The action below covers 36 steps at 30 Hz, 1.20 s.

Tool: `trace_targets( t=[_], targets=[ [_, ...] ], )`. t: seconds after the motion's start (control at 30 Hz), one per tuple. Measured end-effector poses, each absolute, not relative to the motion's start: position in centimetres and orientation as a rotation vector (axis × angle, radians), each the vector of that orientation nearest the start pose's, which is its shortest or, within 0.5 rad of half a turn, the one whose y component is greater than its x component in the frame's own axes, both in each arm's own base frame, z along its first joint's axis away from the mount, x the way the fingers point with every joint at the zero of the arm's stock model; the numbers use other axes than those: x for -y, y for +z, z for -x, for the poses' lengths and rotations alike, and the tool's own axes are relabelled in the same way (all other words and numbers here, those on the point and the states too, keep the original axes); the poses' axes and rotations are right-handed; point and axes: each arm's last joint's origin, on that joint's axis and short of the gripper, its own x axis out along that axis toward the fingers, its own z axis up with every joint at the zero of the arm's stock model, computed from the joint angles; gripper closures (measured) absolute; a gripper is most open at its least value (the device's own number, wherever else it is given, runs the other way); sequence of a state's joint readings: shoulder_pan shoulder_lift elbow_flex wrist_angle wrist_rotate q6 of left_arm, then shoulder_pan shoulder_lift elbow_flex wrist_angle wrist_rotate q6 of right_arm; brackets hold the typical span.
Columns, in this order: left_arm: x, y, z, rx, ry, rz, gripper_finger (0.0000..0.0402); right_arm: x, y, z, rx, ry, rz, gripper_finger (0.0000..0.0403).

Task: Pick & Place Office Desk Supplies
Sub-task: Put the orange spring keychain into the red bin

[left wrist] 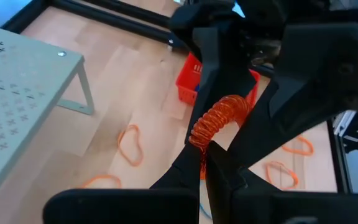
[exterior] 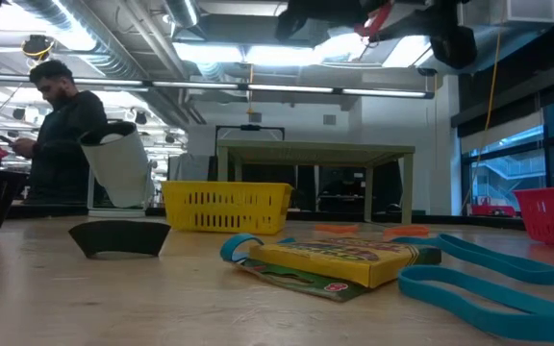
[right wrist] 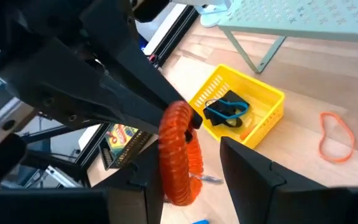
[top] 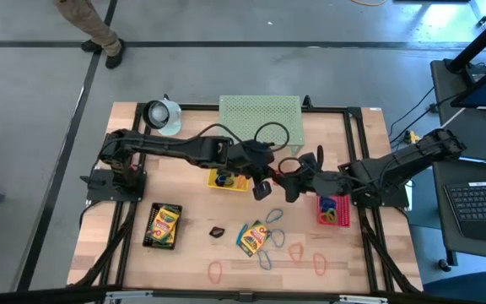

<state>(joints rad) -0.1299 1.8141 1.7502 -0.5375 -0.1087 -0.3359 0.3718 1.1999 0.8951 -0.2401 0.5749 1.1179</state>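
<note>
An orange coiled cord (top: 286, 166) hangs in the air above the table's middle, between my two grippers. My left gripper (left wrist: 205, 149) reaches in from the table's left and is shut on the coil. My right gripper (right wrist: 191, 152) comes from the right and is open, with one finger on each side of the coil (right wrist: 180, 155). A crayon box (top: 164, 225) (top: 253, 238), a black clip (top: 217, 231) and thin orange and blue loops (top: 264, 257) lie flat on the near half of the table. My left gripper pinches one end of the coil (left wrist: 202, 138) between its two fingers, slanting down from the table's left. The coil is clear of the table and arcs on past the fingertips toward my right gripper. My right gripper: the coil lies close against one finger (right wrist: 149, 171), and I cannot tell whether they touch.
A yellow mesh tray (top: 229, 180) with a black clip and a blue loop stands under my left arm. A red tray (top: 334, 211) sits at the right. The pale green mesh shelf (top: 260, 118) stands at the far edge, with a white cup (top: 163, 115) to its left.
</note>
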Motion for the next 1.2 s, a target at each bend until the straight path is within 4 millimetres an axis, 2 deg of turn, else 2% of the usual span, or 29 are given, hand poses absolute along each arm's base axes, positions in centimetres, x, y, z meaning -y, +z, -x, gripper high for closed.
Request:
trace_targets(
  t=[0.1,0.2,0.23,0.37,0.5,0.73,0.83,0.97,1.07,1.2],
  targets=[
    [4.9,34.9,-40.8,-0.603,0.083,0.253,0.0399,-7.8,28.6,-24.3,-0.318,-0.436,-0.839,0.0294],
    [4.8,34.7,-40.6,-0.630,0.098,0.253,0.0399,-7.8,28.6,-24.3,-0.325,-0.428,-0.801,0.0368],
    [4.8,34.6,-40.6,-0.637,0.100,0.254,0.0398,-7.8,28.5,-24.3,-0.329,-0.425,-0.785,0.0381],
    [4.8,34.6,-40.5,-0.646,0.105,0.251,0.0391,-7.7,28.5,-24.3,-0.344,-0.419,-0.791,0.0384],
    [4.4,34.3,-40.4,-0.674,0.135,0.236,0.0364,-7.6,28.4,-24.0,-0.372,-0.418,-0.787,0.0386],
    [3.5,35.0,-39.1,-0.732,0.098,0.262,0.0295,-6.7,28.6,-21.5,-0.472,-0.487,-0.795,0.0386],
    [3.4,35.6,-38.2,-0.753,0.102,0.260,0.0278,-6.2,28.4,-19.8,-0.576,-0.520,-0.808,0.0386],
    [3.6,36.2,-37.1,-0.785,0.106,0.275,0.0270,-5.8,27.3,-17.3,-0.819,-0.600,-0.812,0.0387],
    [4.6,36.8,-36.5,-0.776,0.070,0.265,0.0272,-5.8,26.7,-15.8,-1.001,-0.631,-0.808,0.0387],
    [6.7,37.7,-35.2,-0.746,0.047,0.197,0.0280,-5.9,26.4,-14.8,-1.132,-0.654,-0.806,0.0387]
  ],
)
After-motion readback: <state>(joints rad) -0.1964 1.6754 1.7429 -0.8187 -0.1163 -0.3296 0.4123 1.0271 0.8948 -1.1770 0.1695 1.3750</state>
